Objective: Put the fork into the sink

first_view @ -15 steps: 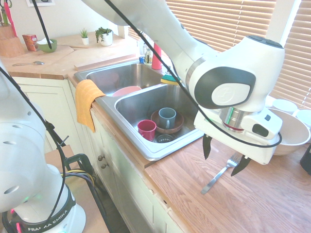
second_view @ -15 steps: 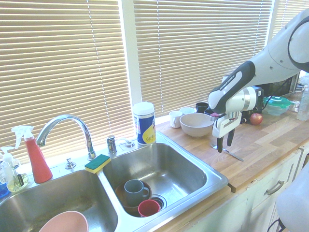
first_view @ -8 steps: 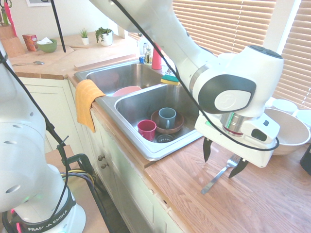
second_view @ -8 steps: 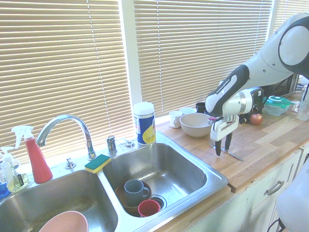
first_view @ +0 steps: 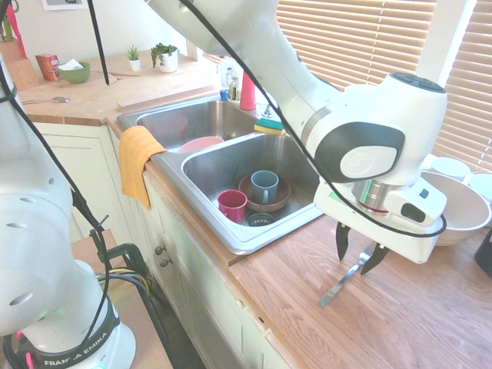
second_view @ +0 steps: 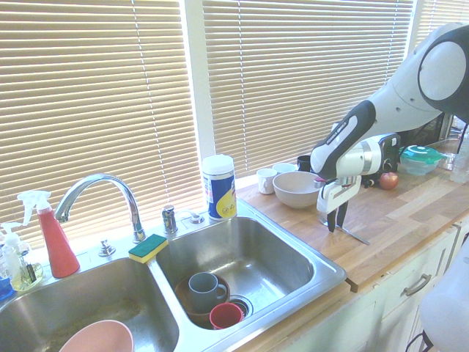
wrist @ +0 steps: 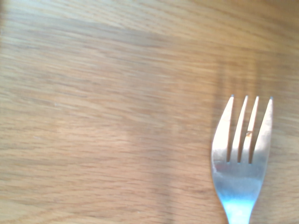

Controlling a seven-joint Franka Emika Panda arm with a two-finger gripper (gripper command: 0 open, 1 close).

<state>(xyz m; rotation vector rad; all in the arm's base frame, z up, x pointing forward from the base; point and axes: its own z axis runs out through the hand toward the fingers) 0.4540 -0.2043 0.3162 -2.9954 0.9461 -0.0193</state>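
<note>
Fork: lower right of the first exterior view, flat on the counter, handle toward the lower left; tines fill the lower right of the wrist view.
Gripper: right of centre, low over the fork's neck.
Jaws: half a second ago spread wide either side of the fork; now partly narrowed and still closing about its neck. They are not yet pinching the metal.
Change: the arm has dropped slightly and the jaws have narrowed; the fork has not shifted and lies on the wood as before.
Meaning: the grasp looks to be under way; lift and carry to the sink not yet begun.
Sink: centre of the frame, just left of the fork; near basin is the closer target.
Near basin contents: red cup, grey mug sitting in a brown bowl, drain beside them.
Far basin contents: pink bowl.
Sink rim: orange cloth draped at left; sponge and faucet at the back.
Other: cream bowl at the right edge, behind the gripper; spray bottle at lower left of the second exterior view; apple at right.
In the way: raised sink rim between fork and basin; crockery leaves little bare basin floor, so a drop may strike a cup.
</note>
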